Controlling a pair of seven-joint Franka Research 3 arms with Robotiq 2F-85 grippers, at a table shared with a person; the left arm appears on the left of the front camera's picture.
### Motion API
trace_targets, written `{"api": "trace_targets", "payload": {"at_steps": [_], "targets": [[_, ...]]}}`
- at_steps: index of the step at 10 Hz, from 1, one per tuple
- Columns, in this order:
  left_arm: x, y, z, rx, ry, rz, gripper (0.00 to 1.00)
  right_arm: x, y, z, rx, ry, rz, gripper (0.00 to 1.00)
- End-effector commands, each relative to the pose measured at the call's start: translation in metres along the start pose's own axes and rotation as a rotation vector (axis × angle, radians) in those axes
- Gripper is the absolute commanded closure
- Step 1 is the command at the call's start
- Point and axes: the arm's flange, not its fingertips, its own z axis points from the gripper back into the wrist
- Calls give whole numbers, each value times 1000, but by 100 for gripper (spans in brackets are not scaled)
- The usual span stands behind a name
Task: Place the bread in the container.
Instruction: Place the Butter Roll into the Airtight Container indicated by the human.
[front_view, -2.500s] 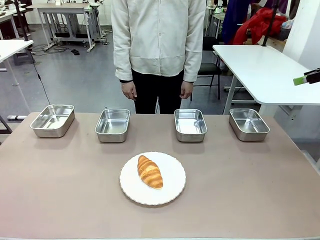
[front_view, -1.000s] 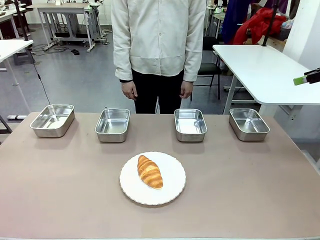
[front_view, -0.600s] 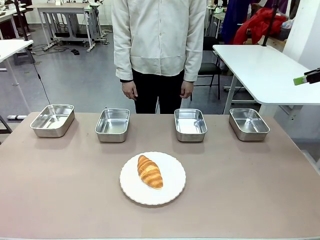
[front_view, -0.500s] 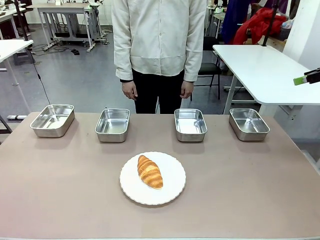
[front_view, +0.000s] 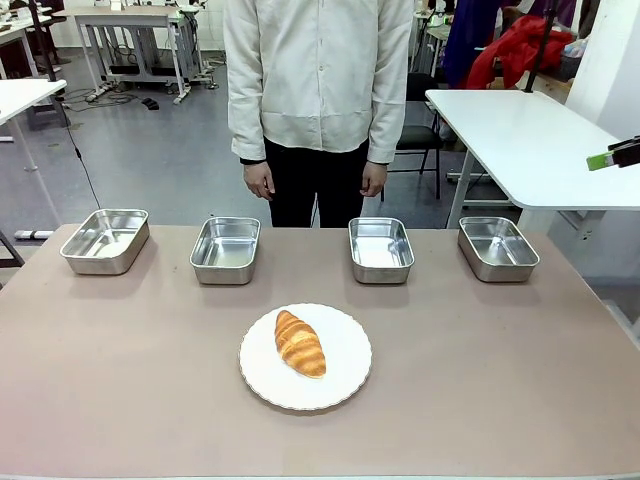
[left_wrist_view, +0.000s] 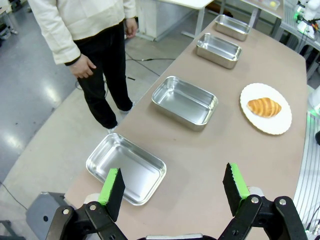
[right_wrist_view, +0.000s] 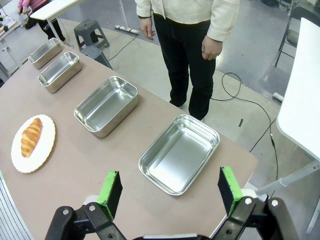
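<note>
Table, left tool spread, right tool spread

Pans: polished, reflective metal. Croissant: glossy, ridged crust. Plate: smooth, white, glazed look. Bench: matt, smooth brown top.

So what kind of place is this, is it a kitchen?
Probably a robot lab, not a kitchen. The black, green-padded left claw and right claw hang over the brown table, a plain white work table stands beyond it, and a black cable trails across the grey floor.
</note>
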Motion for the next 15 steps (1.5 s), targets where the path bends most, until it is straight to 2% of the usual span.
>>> {"api": "trace_targets", "payload": {"at_steps": [1,15], "targets": [[1,-2,1,-7,-4,-7,0,0,0,0,4,-12,1,0],[1,-2,1,-7,-4,-7,0,0,0,0,4,-12,1,0]]}}
